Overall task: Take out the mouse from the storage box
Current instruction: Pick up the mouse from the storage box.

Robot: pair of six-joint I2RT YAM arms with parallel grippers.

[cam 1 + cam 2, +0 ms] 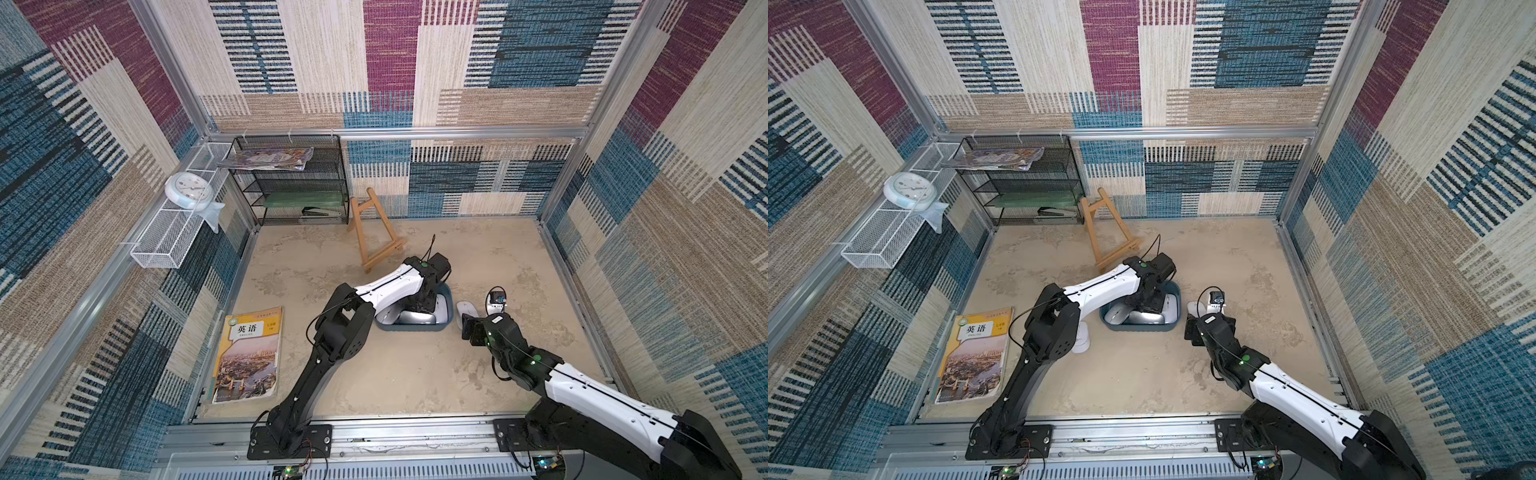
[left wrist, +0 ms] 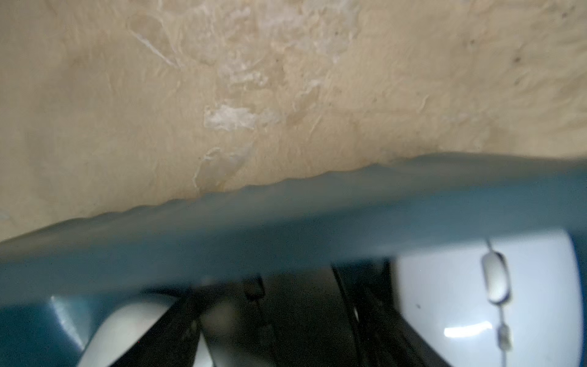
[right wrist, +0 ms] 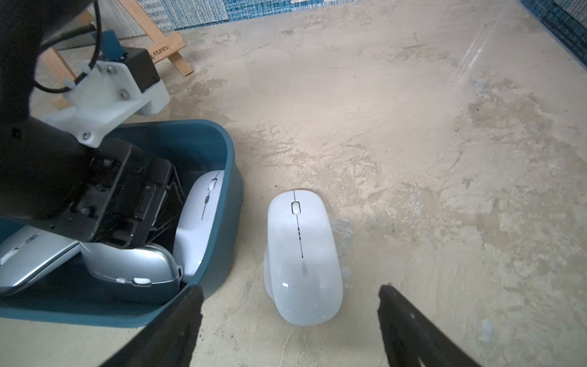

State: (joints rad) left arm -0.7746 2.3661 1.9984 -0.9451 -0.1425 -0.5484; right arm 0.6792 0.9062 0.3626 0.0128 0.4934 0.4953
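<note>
Centre frame in both top views, left tool (image 1: 422, 305) sits inside the shallow blue-teal plastic storage box (image 1: 411, 327) over a silver mouse (image 1: 415, 318), grip unreadable; right tool (image 3: 290, 290) gapes empty.

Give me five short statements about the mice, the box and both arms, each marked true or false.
1. The left end effector is down inside the storage box. True.
2. A white mouse lies on the table, outside the box. True.
3. The right end effector is shut on that mouse. False: its jaws stand wide open, clear of the mouse.
4. The storage box is empty. False: it holds a second white mouse and silver mice.
5. The textbook stands on the wooden easel. False: it lies flat on the table, and the easel is bare.
</note>
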